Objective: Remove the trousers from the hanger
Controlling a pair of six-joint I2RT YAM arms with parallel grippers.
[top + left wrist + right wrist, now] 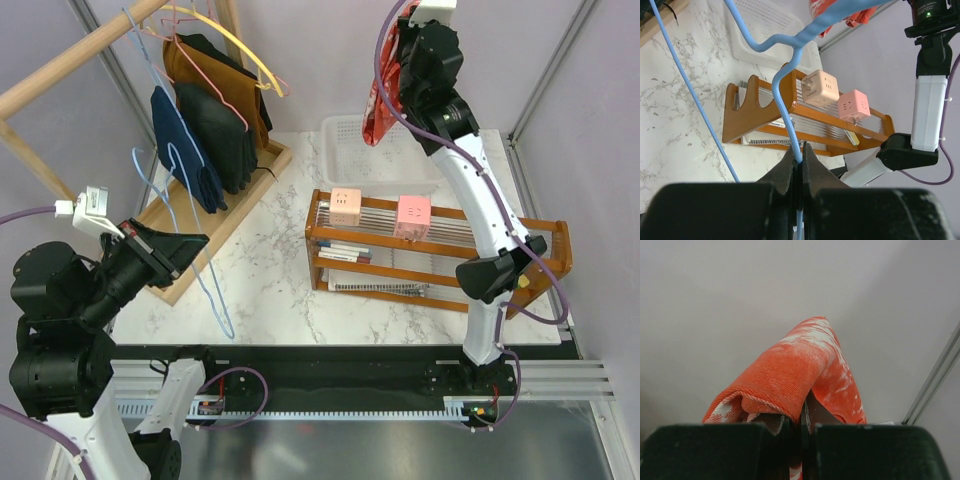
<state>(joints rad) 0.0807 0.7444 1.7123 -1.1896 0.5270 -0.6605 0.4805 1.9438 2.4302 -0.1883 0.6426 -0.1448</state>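
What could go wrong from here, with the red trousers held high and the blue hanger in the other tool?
1. The right tool pinches only a fold of the trousers; they could slip and miss the white basket.
2. The left tool clamps just the thin wire of the hanger, which might swivel and catch the navy garment.

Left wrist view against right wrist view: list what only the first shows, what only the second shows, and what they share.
Only left wrist: its fingers shut on the blue hanger, a wooden rack with two cubes, a white basket, the table. Only right wrist: its fingers shut on the red trousers, a bare wall. Both: those trousers, just a scrap at the top edge in the left view.
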